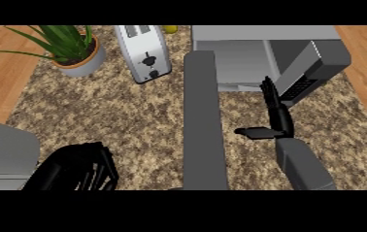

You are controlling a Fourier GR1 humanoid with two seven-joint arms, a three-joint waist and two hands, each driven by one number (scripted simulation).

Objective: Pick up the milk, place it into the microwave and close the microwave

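While my right hand [278, 117] is open, fingers straight, thumb out and holding nothing, its fingertips reach the keypad panel of the microwave [265, 32] at the surface's [129, 119] far right edge. I should pull clear of the open door [199, 124] before swinging it. My left hand [79, 170] rests open at the near left corner.
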